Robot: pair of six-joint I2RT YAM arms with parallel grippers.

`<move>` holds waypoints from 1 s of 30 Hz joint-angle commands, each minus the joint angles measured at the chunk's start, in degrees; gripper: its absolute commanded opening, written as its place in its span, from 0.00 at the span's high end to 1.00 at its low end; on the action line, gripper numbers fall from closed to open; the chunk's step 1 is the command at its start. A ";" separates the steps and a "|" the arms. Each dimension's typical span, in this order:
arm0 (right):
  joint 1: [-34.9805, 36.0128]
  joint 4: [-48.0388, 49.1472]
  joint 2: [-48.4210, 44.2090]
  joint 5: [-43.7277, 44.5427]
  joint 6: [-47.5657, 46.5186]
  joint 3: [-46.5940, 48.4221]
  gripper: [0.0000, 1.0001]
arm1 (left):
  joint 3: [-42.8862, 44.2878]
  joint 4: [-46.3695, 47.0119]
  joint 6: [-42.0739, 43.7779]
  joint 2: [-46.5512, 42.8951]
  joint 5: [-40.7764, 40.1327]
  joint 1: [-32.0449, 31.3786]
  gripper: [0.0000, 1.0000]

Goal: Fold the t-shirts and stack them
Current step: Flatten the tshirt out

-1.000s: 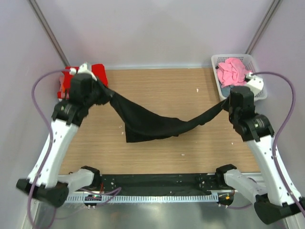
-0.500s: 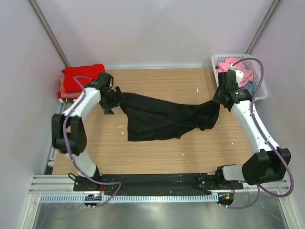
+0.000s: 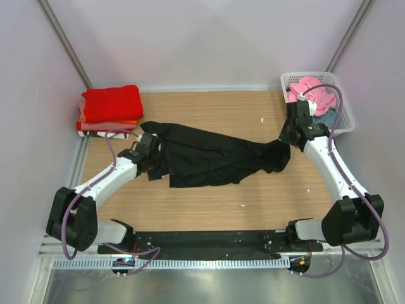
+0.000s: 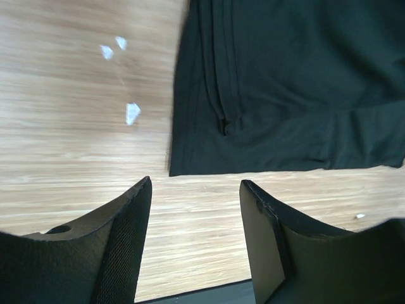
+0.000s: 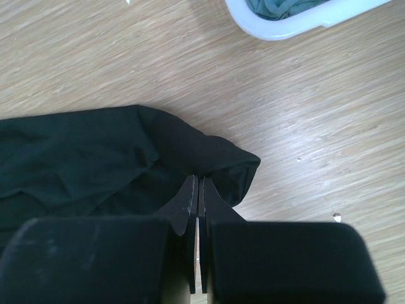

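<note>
Black t-shirt (image 3: 209,158) lies in the middle of the table (image 3: 209,114), its long axis on the line from 9 o'clock to 3 o'clock in the top view. It is broad at the 9 o'clock end and narrows to a bunched point at the 3 o'clock end. The cloth is not flat: long creases and overlapping folds run along its length, and one layer lies across another near the middle. Which end is the collar cannot be told.

The left wrist view shows a straight edge meeting a square corner flat on the wood, with a few narrow pleats running away from it. The left gripper (image 4: 195,185) sits at the shirt's 9 o'clock end with its fingers spread wide. Only bare wood lies between them, and the corner is just beyond the tips. Small white specks (image 4: 131,113) lie on the wood beside that edge.

The right gripper (image 5: 198,180) is at the 3 o'clock end, fingers pressed together on a pinch of the black cloth, which peaks up to the tips.

At the table's 2 o'clock corner the white basket (image 5: 285,30) holds a pink t-shirt (image 3: 313,92) and a grey-blue t-shirt (image 3: 329,118). At 10 o'clock a folded red t-shirt (image 3: 112,102) tops a stack, with an orange t-shirt (image 3: 111,123) edge showing beneath it.
</note>
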 commanded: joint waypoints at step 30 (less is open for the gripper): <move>-0.17 4.11 -4.31 -4.51 -1.00 -3.85 0.99 | 7.45 9.88 -2.54 17.61 -9.25 -9.89 0.53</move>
